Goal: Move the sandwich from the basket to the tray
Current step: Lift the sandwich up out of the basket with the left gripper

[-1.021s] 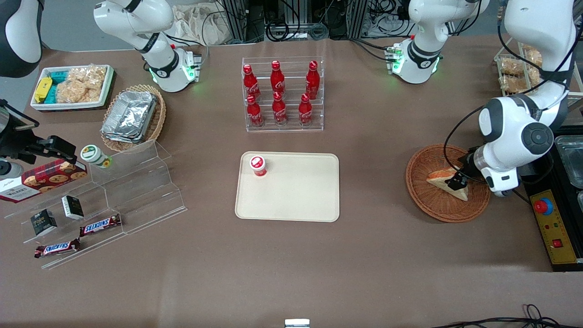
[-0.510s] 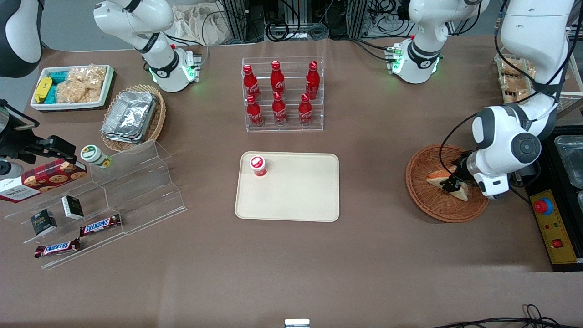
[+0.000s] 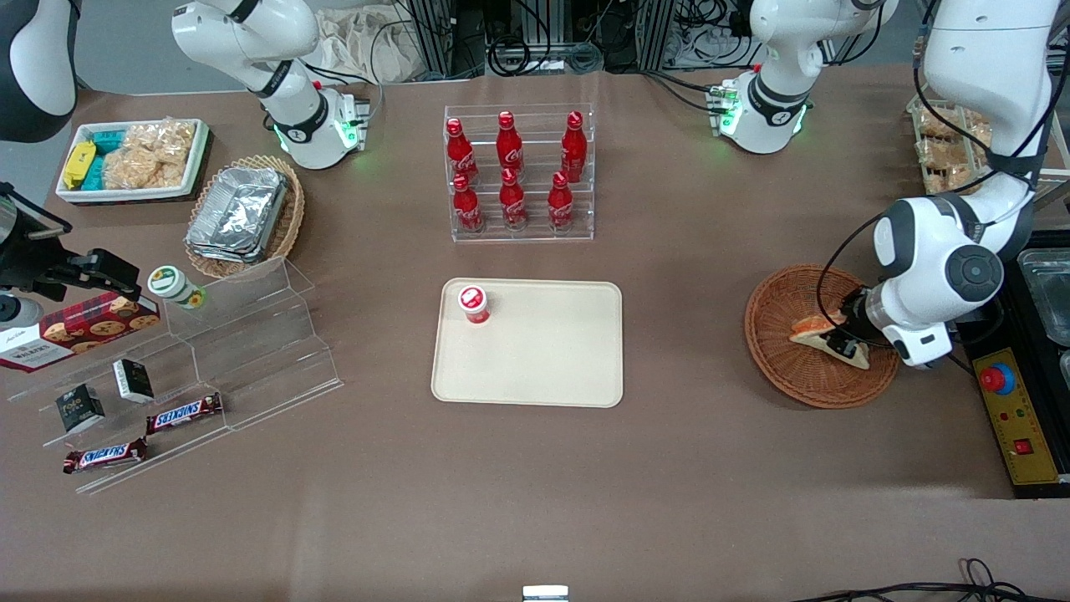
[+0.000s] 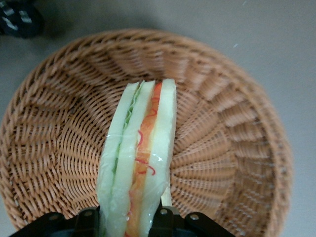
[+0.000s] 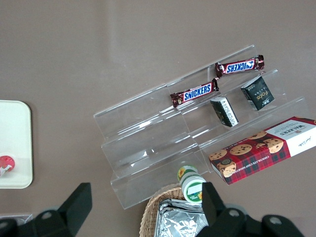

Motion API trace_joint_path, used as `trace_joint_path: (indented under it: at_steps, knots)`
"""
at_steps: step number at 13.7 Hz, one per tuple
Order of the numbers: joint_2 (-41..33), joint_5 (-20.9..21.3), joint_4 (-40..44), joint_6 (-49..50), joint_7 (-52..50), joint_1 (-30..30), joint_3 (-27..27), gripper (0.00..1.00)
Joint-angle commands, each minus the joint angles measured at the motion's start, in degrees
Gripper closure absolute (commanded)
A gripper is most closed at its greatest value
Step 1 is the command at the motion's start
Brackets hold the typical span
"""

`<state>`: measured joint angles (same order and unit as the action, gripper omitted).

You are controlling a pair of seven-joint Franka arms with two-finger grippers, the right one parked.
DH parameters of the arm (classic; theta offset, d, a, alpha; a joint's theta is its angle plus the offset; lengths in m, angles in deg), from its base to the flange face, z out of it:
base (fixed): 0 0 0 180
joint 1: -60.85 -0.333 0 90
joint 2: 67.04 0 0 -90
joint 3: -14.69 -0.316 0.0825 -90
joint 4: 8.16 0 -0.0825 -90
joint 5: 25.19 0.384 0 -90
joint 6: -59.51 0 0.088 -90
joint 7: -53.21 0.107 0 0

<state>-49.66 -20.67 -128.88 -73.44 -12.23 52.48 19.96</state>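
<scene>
The sandwich [image 3: 815, 332], a pale bread wedge with red-orange and green filling, is over the round reddish-brown wicker basket [image 3: 773, 351] at the working arm's end of the table. My left gripper [image 3: 838, 341] is shut on the sandwich. In the left wrist view the sandwich [image 4: 139, 158] stands edge-on between the fingers [image 4: 165, 217], with the basket [image 4: 232, 148] weave below it. The beige tray [image 3: 552, 368] lies flat mid-table, toward the parked arm from the basket.
A small red-capped cup [image 3: 473, 303] stands on the tray's corner. A clear rack of red bottles [image 3: 518, 176] stands farther from the camera than the tray. A yellow control box [image 3: 1020, 418] lies beside the basket. A clear stepped shelf with snacks [image 3: 167, 368] lies toward the parked arm's end.
The gripper has closed on the sandwich and tilted it up on edge within the basket; the wrist shifted slightly downward.
</scene>
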Motion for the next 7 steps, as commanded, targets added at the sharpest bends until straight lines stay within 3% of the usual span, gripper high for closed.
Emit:
trace_joint_path:
  at_steps: [1,4,7]
  knots:
    - [0.5,1.0,12.8,16.9,-0.6,0.8,0.5,1.0]
    - [0.7,0.0,27.8,34.4,6.3,1.7,1.7,1.0]
    - [1.9,0.5,40.2,45.0,21.0,2.0,8.2,1.0]
